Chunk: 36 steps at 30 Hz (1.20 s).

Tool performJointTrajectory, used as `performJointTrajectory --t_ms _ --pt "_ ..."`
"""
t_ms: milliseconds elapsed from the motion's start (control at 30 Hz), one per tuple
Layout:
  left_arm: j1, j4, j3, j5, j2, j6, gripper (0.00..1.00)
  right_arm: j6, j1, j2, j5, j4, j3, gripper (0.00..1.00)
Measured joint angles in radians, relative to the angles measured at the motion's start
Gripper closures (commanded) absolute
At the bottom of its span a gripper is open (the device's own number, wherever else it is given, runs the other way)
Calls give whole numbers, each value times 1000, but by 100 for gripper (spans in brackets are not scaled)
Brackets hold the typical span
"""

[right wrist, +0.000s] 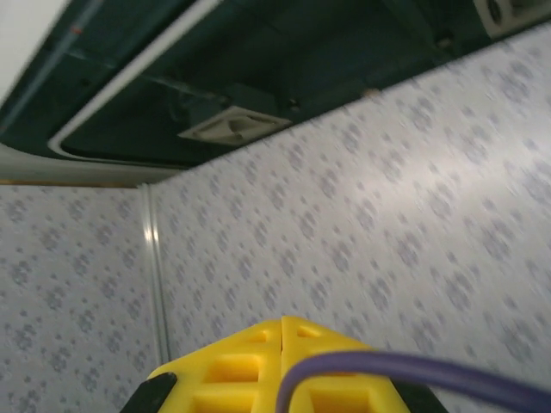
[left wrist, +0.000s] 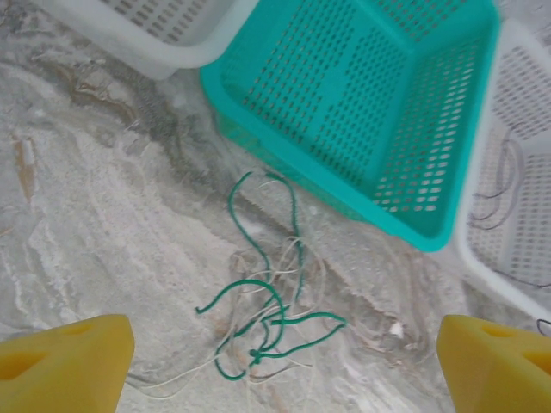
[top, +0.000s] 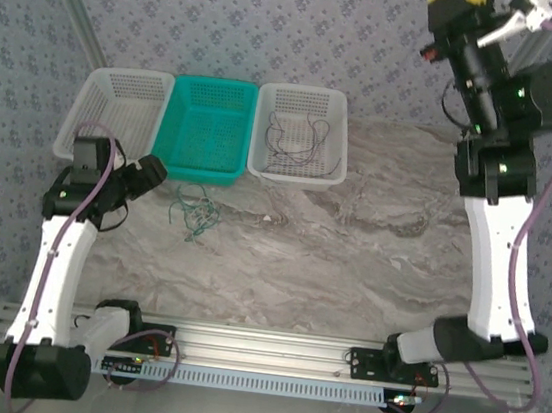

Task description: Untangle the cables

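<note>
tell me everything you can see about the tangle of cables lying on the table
The tangle of cables lies loose and flat on the marble-look table, just in front of the teal basket; whether its far end touches the basket is unclear. Several thin green wires curl and cross, knotting near the middle, with hair-thin pale wires threaded among them and trailing outward. They look like flexible plastic-coated wire. The left gripper hangs open above, its jaws wide to either side, touching nothing.
</note>
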State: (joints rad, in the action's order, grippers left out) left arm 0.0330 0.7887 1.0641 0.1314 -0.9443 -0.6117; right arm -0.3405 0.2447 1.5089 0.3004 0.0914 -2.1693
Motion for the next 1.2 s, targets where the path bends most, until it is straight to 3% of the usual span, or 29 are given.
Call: performJointTrajectory --t_ms 300,567,667,833,1067,1133,1200 --pt "-20 -6 -13 84 126 9 7 140 90 510 -36 60 -592 100" --pt "-20 -3 -32 113 135 24 7 174 90 673 -51 -18 -612 100" --pt "-20 -8 -51 121 131 41 7 211 101 602 11 -38 -394 100" --pt "-20 -10 -61 132 111 51 6 229 132 621 38 -126 -126 100" --pt "-20 -33 -66 147 103 51 6 229 135 666 17 -235 141 100" --pt "-20 -34 -66 150 99 51 6 228 135 666 2 -259 164 93" --pt "-20 -34 -66 150 98 54 6 227 135 667 -5 -288 164 66"
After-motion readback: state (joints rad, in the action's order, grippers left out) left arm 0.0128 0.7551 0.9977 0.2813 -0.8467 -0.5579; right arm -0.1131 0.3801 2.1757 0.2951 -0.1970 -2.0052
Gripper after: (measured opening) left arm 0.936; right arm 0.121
